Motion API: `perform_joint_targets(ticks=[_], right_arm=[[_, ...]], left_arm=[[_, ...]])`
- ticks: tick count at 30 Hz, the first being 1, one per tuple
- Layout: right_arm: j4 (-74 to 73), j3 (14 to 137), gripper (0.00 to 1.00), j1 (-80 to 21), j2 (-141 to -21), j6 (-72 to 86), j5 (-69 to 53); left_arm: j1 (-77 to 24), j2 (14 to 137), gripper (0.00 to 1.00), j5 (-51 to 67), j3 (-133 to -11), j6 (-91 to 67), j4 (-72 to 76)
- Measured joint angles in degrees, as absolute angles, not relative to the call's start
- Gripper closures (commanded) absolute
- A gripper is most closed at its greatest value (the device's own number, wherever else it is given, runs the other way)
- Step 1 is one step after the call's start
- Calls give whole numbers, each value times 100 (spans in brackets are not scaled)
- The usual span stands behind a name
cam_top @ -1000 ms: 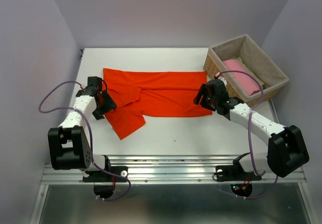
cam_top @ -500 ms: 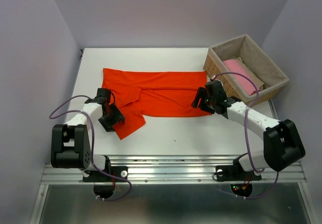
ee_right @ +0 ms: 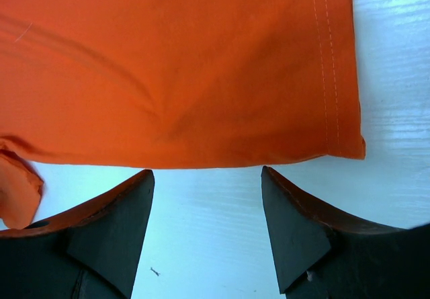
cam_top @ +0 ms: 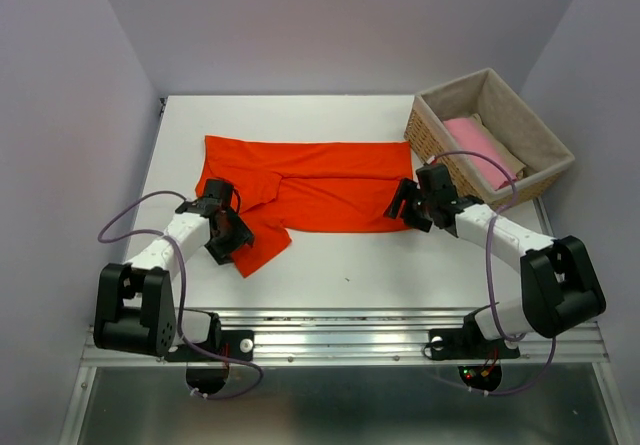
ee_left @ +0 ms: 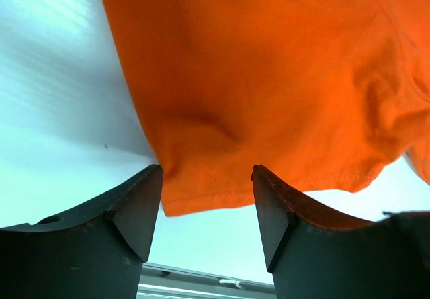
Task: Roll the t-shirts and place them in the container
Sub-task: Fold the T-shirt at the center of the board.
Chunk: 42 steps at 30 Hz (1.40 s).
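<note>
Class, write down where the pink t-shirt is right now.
In the top view, the pink t-shirt lies inside the wicker basket at the far right corner of the table, right of the orange-red t-shirt.

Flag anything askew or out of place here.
Only the orange shirt: its body lies folded flat, but one sleeve sticks out, rumpled, toward the near edge at the open left pincer. Nothing spilled or damaged.

- My top view looks down from above and behind the arms, covering the whole bench (cam_top: 350, 260).
- Both wrist views sit very close, facing down onto the bench.
- All three share the orange t-shirt (cam_top: 330, 180) along its near edge.
</note>
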<state>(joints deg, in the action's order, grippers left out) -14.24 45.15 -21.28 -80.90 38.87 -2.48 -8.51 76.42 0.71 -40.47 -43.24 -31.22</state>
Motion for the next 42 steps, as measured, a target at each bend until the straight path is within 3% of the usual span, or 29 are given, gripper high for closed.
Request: perform_joint_targets(ticks=[8, 18, 24, 34, 42], right_arm=[[-1378, 4316, 30, -2106, -7990, 3972, -305], [-1291, 4289, 30, -2106, -7843, 4064, -314], [-1219, 4434, 30, -2106, -8090, 4034, -340], [-1017, 5699, 30, -2016, -9727, 3662, -174], [-764, 5741, 31, -1990, -10055, 3599, -14]], left_arm=[[-1256, 6904, 34, -320, -4051, -4582, -3623], [-1610, 7662, 34, -685, -4191, -4709, -3846], [-1485, 7876, 34, -963, -5201, -4571, -3830], [-600, 9786, 37, -1326, -7306, -3850, -3028], [-401, 11378, 37, -1374, -8278, -3391, -2947]])
